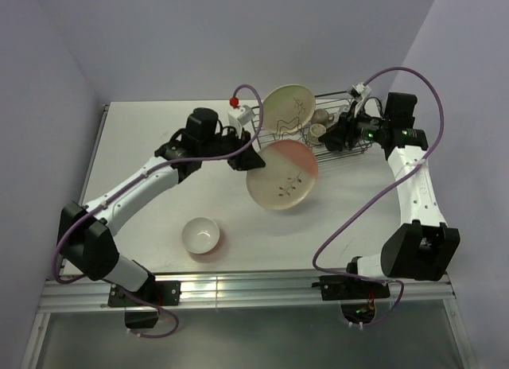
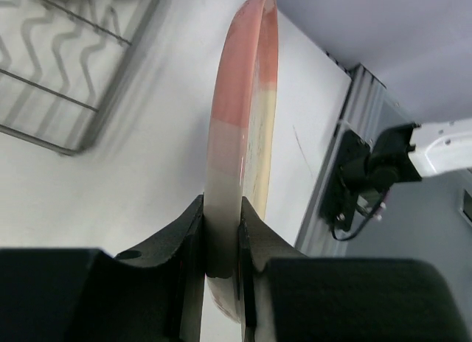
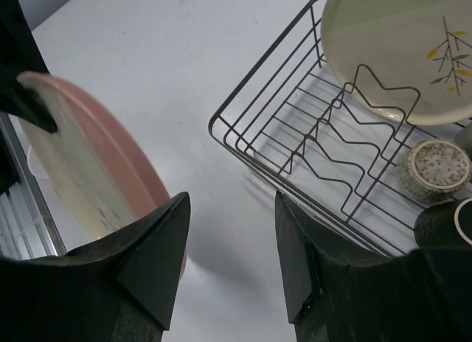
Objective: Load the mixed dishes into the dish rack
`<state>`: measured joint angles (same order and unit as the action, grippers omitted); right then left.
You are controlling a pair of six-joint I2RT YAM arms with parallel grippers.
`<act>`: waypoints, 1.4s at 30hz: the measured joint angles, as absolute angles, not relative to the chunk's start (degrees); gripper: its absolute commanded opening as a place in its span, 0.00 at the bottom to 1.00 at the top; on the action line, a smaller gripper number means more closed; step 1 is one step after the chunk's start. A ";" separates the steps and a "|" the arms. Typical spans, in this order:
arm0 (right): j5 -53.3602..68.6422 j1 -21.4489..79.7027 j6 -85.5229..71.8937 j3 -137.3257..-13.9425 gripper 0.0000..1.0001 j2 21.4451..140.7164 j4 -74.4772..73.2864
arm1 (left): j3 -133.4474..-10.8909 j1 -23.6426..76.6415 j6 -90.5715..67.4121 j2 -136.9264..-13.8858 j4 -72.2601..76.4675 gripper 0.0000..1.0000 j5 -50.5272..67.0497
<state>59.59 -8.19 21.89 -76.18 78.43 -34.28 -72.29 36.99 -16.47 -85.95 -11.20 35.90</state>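
My left gripper (image 1: 242, 158) is shut on the rim of the cream-and-pink plate (image 1: 282, 176) and holds it tilted above the table, just in front of the dish rack (image 1: 350, 146). In the left wrist view the plate (image 2: 243, 113) stands edge-on between my fingers (image 2: 184, 239). A cream plate (image 1: 288, 109) leans in the rack's left end, with small cups (image 1: 318, 130) beside it. My right gripper (image 1: 329, 138) is open and empty above the rack's front edge. The right wrist view shows the rack (image 3: 295, 135), the cream plate (image 3: 398, 47), a speckled cup (image 3: 436, 165) and the held plate (image 3: 88, 158). The white bowl (image 1: 200, 235) sits on the table.
The table's front edge with a metal rail (image 1: 254, 289) runs near the arm bases. Purple walls close the table's back and sides. Purple cables (image 1: 374, 194) loop from both arms over the table. The rack's wavy dividers (image 3: 332, 150) stand bare in front of the cream plate.
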 measured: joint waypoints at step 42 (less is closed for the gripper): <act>65.60 -15.42 19.53 -73.49 0.58 79.09 -31.68 | -102.04 24.14 -4.56 -106.78 -6.63 0.00 27.03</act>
<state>65.60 -15.42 19.53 -73.49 79.09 -31.68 -102.04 24.14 -4.56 -106.78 -6.63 27.03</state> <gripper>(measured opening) 0.578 0.239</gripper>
